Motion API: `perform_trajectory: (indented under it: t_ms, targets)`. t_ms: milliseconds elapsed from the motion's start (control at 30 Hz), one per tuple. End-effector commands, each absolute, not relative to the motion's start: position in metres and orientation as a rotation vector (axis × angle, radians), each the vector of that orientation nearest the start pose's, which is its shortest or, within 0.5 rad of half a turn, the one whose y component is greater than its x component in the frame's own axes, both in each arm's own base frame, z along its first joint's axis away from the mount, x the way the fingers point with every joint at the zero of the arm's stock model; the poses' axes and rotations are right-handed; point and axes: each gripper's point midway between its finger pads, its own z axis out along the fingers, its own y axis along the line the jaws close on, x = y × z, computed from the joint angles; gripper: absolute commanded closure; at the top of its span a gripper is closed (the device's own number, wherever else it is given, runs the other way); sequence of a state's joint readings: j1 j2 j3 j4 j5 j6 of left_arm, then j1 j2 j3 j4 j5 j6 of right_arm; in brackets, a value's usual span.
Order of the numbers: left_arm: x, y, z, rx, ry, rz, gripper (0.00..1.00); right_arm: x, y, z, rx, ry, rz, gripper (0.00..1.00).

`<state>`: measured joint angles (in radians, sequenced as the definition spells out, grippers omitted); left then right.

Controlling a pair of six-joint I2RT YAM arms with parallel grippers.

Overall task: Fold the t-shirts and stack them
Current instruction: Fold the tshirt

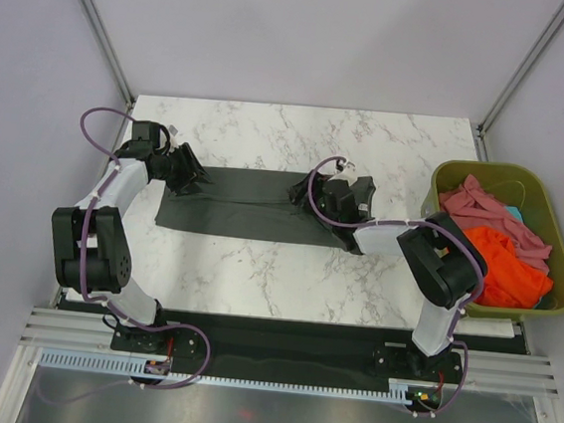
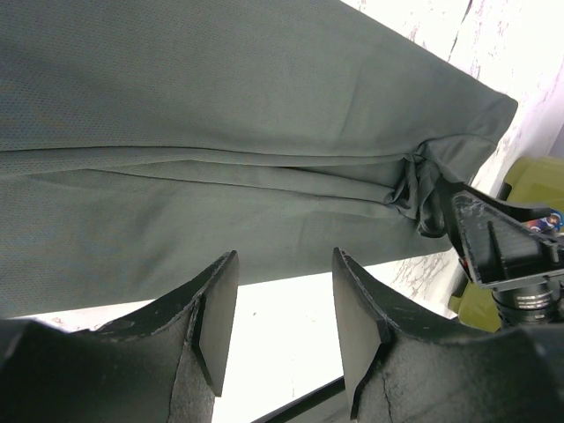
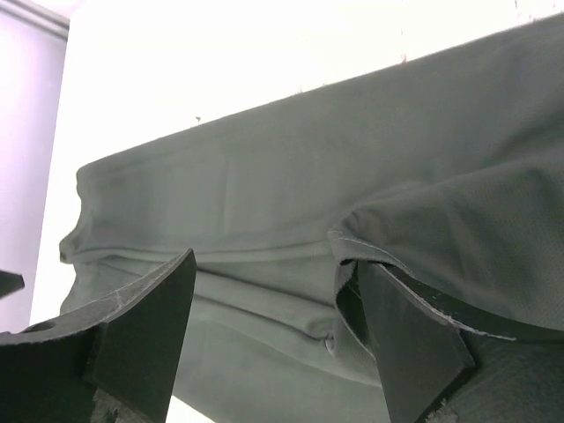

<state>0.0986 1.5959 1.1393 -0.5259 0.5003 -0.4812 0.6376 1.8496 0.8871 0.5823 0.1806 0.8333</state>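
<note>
Left hand (image 2: 284, 273) released, jaws apart, with only bare worktop (image 1: 299, 143) and the tee's near hem between them. Right hand (image 3: 278, 273) likewise spread, not clenched, though a hem of cloth lies draped over one finger. Charcoal t-shirt (image 1: 252, 207) lies flat on the worktop as a folded band, its long axis running left-right with one hand at each short end, so each arm is nearest its own end. Judgement: the next fold carries one end along that axis toward the other; orange tee (image 1: 502, 263) and pink tee (image 1: 482, 206) sit in the bin (image 1: 552, 213) at right.
</note>
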Motion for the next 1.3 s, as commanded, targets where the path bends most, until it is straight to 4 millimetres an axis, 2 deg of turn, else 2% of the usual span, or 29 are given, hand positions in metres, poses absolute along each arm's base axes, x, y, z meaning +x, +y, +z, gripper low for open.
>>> perform_trajectory:
  t_ms: [0, 167, 267, 567, 767, 867, 933, 967, 1000, 1067, 1133, 1200, 1267]
  targets:
    - [0.381, -0.066, 0.137, -0.465, 2.451, -0.79, 0.46, 0.4, 0.308, 0.098, 0.297, 1.95, 0.872, 0.18]
    - [0.38, -0.066, 0.138, -0.465, 2.447, -0.791, 0.46, 0.387, 0.315, 0.095, 0.264, 1.962, 0.886, 0.19]
    - [0.379, -0.066, 0.139, -0.461, 2.444, -0.785, 0.45, 0.385, 0.317, 0.094, 0.238, 1.961, 0.895, 0.19]
    - [0.375, -0.071, 0.136, -0.446, 2.455, -0.773, 0.45, 0.388, 0.322, 0.107, 0.159, 1.926, 0.884, 0.19]
    - [0.372, -0.082, 0.139, -0.393, 2.459, -0.77, 0.45, 0.377, 0.332, 0.094, 0.12, 1.98, 0.861, 0.2]
    - [0.37, -0.086, 0.141, -0.387, 2.46, -0.77, 0.45, 0.369, 0.335, 0.087, 0.093, 2.002, 0.845, 0.25]
    - [0.369, -0.089, 0.141, -0.387, 2.46, -0.769, 0.45, 0.368, 0.333, 0.089, 0.072, 2.005, 0.821, 0.35]
    - [0.368, -0.091, 0.141, -0.379, 2.462, -0.767, 0.45, 0.364, 0.33, 0.082, 0.065, 2.043, 0.785, 0.37]
    - [0.365, -0.101, 0.141, -0.35, 2.472, -0.774, 0.45, 0.367, 0.329, 0.088, 0.071, 2.046, 0.761, 0.45]
    - [0.362, -0.112, 0.141, -0.327, 2.482, -0.782, 0.45, 0.362, 0.323, 0.088, 0.049, 2.085, 0.714, 0.52]
    - [0.36, -0.126, 0.142, -0.29, 2.489, -0.796, 0.45, 0.354, 0.318, 0.085, 0.027, 2.13, 0.688, 0.53]
    - [0.361, -0.139, 0.144, -0.257, 2.491, -0.811, 0.45, 0.349, 0.316, 0.094, 0.009, 2.14, 0.686, 0.47]
    - [0.359, -0.162, 0.146, -0.183, 2.486, -0.838, 0.45, 0.341, 0.308, 0.098, 0.005, 2.17, 0.664, 0.39]
